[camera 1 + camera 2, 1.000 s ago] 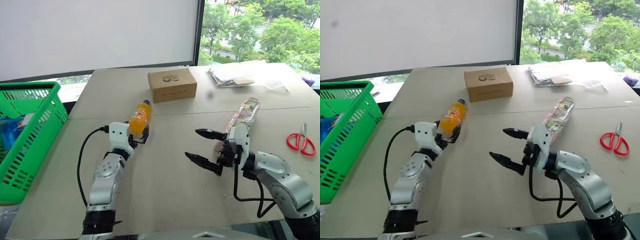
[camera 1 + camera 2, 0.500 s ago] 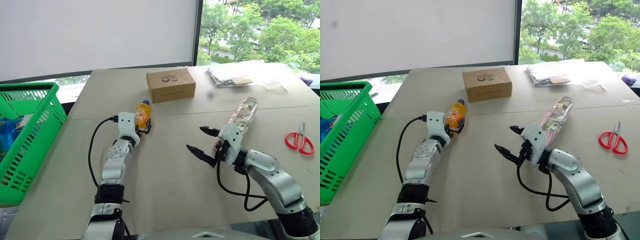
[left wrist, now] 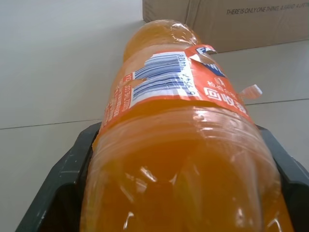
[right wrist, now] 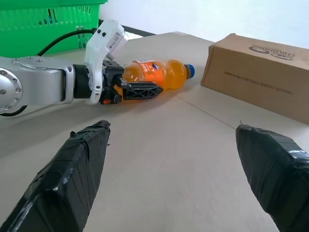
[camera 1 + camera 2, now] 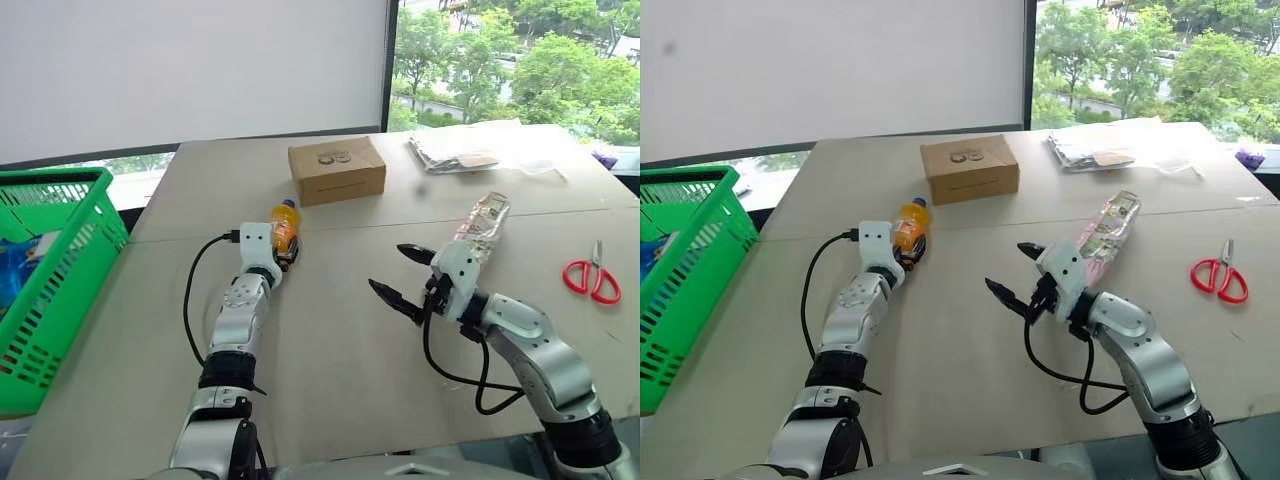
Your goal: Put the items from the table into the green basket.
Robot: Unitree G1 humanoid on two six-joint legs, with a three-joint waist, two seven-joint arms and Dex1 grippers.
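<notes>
The orange bottle with a blue cap lies on its side on the table, across the seam. My left gripper is shut on its lower half, one black finger pressed to each side. The long clear-and-pink packet lies flat to the right of centre. My right gripper hovers open just left of the packet, pointing toward the bottle and holding nothing. The green basket stands off the table's left edge.
A brown cardboard box sits right behind the bottle. Red scissors lie at the right edge. Clear plastic bags lie at the back right. A black cable loops from my left wrist. The basket holds some blue items.
My left arm has stretched forward along the bottle and its fingers have narrowed onto it. The right gripper has edged forward and turned a little, still open.
</notes>
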